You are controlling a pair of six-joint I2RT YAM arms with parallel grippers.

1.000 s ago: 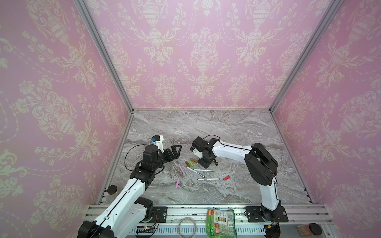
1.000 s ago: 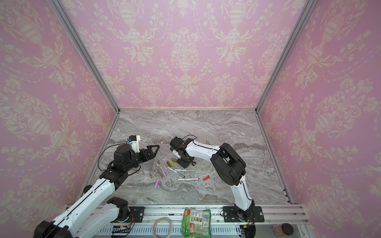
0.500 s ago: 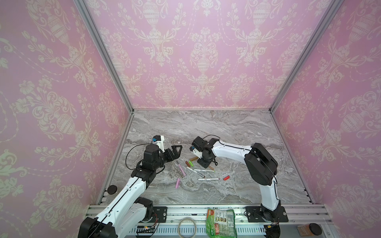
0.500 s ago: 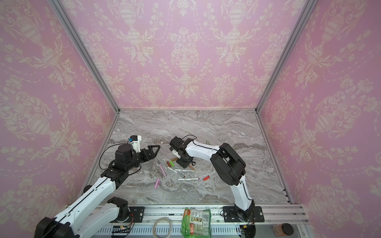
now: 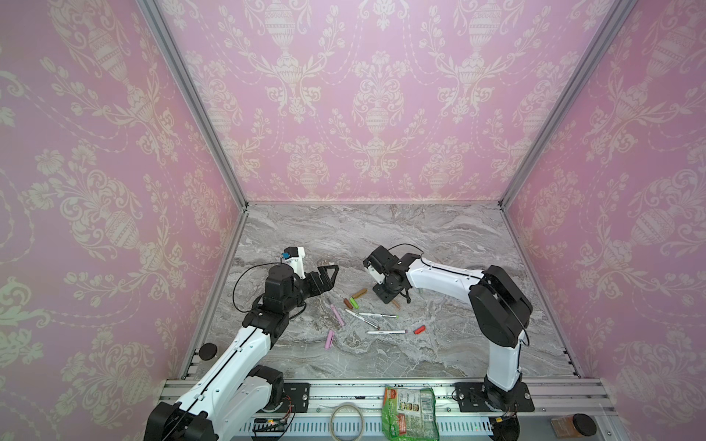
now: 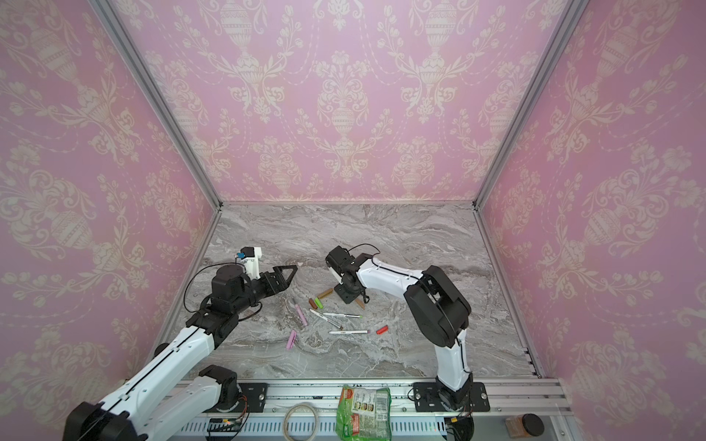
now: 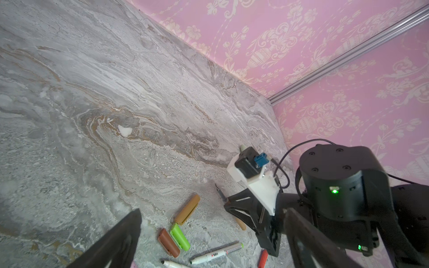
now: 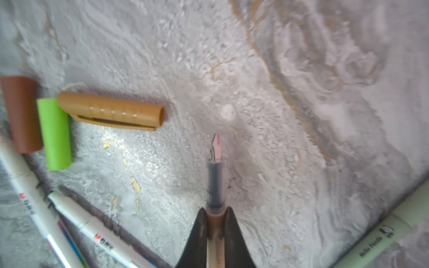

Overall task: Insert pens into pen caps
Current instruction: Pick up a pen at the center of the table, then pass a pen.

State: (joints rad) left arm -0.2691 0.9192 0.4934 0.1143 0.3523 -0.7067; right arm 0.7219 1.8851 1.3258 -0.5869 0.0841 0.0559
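- Right end effector (image 8: 214, 221) clamps the brown pen (image 8: 215, 185); thin hold, may swivel on lifting
- Left end effector (image 5: 327, 275) wide, empty; round tan cap (image 8: 111, 111) could roll when nudged

The right gripper (image 8: 215, 212) now has its fingers (image 8: 197, 232) closed tight on the tan-brown pen (image 8: 215, 185); the left gripper (image 5: 331, 272) has edged slightly forward.
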